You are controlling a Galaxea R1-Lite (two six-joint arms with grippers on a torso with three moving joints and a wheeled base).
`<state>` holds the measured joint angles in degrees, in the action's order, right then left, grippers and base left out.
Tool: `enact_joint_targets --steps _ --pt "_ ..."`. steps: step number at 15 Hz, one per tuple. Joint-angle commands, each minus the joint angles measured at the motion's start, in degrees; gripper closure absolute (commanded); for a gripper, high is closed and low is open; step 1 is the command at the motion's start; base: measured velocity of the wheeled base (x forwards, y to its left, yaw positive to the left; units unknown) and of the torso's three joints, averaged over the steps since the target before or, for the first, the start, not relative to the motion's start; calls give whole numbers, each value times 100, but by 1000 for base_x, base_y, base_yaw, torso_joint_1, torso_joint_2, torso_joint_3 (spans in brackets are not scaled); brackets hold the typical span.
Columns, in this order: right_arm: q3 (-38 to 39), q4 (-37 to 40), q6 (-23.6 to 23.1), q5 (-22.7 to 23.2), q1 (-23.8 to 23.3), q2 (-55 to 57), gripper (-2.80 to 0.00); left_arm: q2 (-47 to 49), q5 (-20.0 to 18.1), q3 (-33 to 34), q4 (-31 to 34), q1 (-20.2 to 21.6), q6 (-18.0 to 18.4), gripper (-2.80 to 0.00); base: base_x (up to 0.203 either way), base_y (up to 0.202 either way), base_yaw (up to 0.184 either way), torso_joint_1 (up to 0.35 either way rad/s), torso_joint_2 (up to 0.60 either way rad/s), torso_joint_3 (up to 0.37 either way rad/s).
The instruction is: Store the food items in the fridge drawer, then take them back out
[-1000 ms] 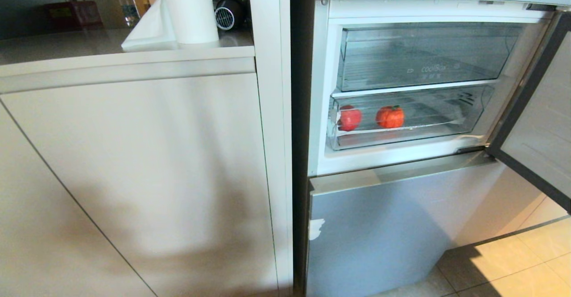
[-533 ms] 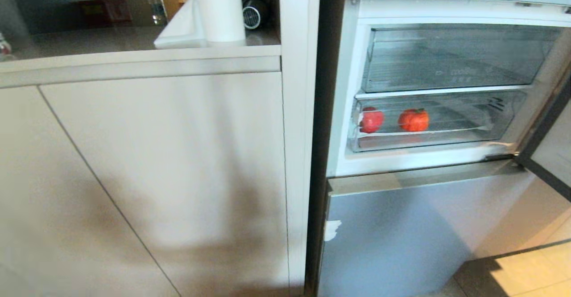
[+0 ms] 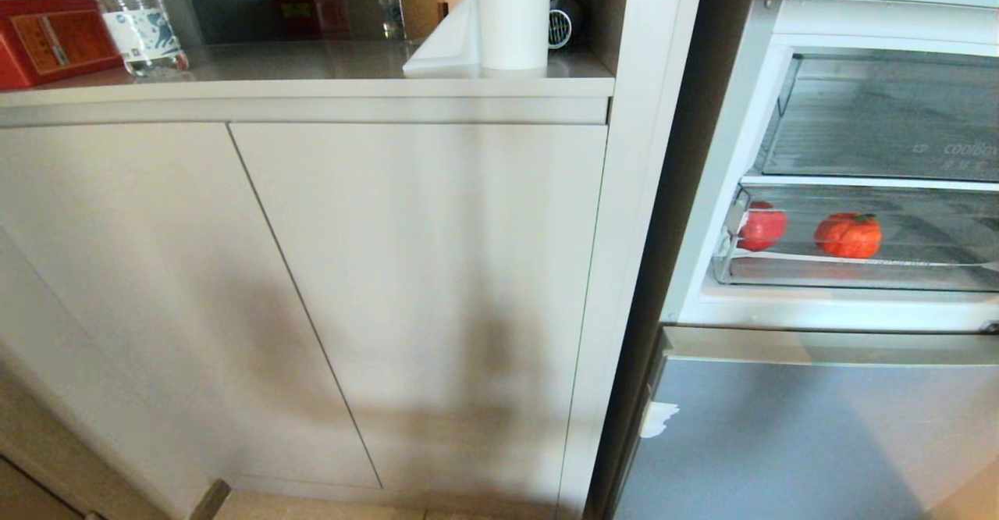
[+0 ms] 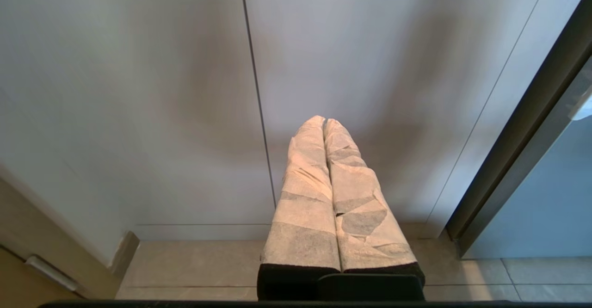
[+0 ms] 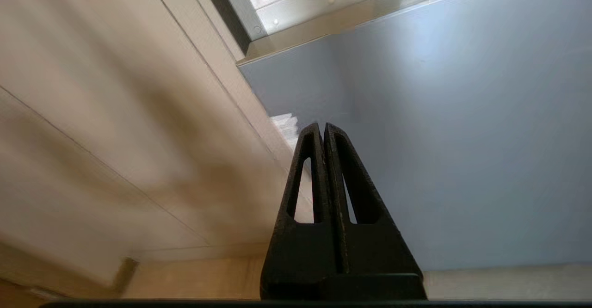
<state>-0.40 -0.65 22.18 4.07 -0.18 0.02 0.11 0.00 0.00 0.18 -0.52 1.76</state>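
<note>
Both tools are clamped together with nothing in them, so you've got empty hands right now: your left tool, wrapped in pale tape, points at the beige cabinet doors, and your right tool, bare black, sits in front of the grey lower fridge door. Neither arm shows up in your head view. The food items are inside the fridge drawer: an orange-red lump about mid-drawer and a second red one tucked by the drawer's left end. A taller clear bin sits right above. Off to your left, the surface over the cabinets carries a white paper towel roll, a water bottle and a red box. Beige tile floor runs along the cabinet base.
</note>
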Motion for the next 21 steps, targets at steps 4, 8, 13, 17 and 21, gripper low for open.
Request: enact_joint_targets --steps 4,8,13,17,21 --pt "5 -5 -478 6 1 -2 0 7 0 0 -1 0 0 0 0 0 0 0 0 0" --pt "1 -22 -1280 6 1 1 0 7 0 0 -1 0 0 0 0 0 0 0 0 0" --pt "37 -97 -2399 -309 1 -2 0 7 0 0 -1 0 0 0 0 0 0 0 0 0" --pt "33 100 -3181 -79 1 -2 0 7 0 0 -1 0 0 0 0 0 0 0 0 0" --pt "40 111 -3295 -64 1 -2 0 7 0 0 -1 0 0 0 0 0 0 0 0 0"
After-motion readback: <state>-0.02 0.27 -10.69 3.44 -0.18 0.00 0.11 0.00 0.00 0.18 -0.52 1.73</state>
